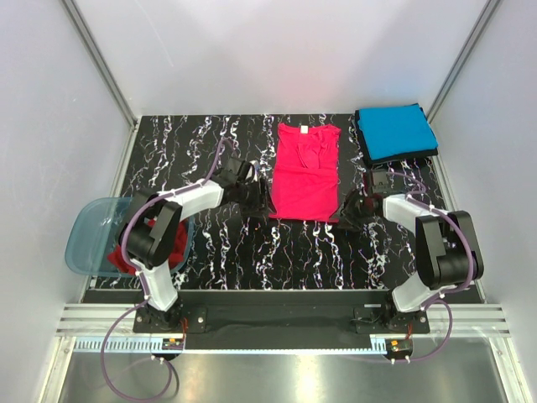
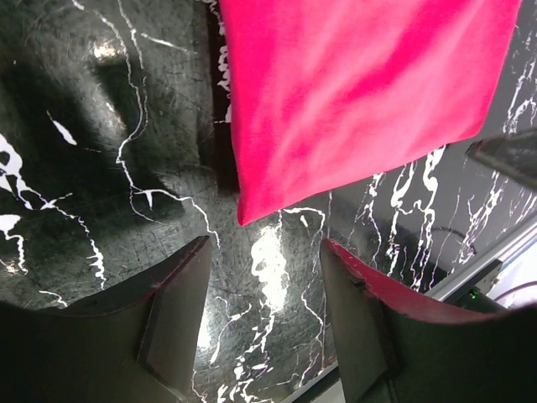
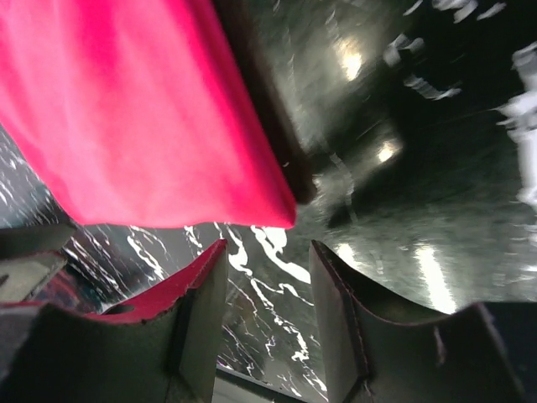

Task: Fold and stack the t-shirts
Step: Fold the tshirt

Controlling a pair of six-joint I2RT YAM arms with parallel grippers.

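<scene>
Pink-red t-shirt (image 1: 304,172) lies flat in the middle of the black, white-veined bench (image 1: 226,243), collar toward the far wall and hem toward the arms. Its sides look turned in, so it makes a narrow strip.

The left arm (image 1: 180,201) reaches in low at the near left corner of the hem, and the right arm (image 1: 419,214) does the same at the near right corner. In the left wrist view the left jaws stand parted with only bare bench between them, and the corner of the pink-red t-shirt (image 2: 352,92) sits just ahead of the tips, not touching. The right wrist view shows much the same: the right jaws are spread and hold nothing, and the other hem corner (image 3: 126,109) is just beyond them.

At the far right corner of the bench a blue t-shirt (image 1: 396,132) sits folded on top of a dark t-shirt (image 1: 411,156), of which only the edge shows. At the near left edge a translucent blue-grey tub (image 1: 84,235) holds a darker red t-shirt (image 1: 120,254), bunched up and mostly hidden behind the left arm.
</scene>
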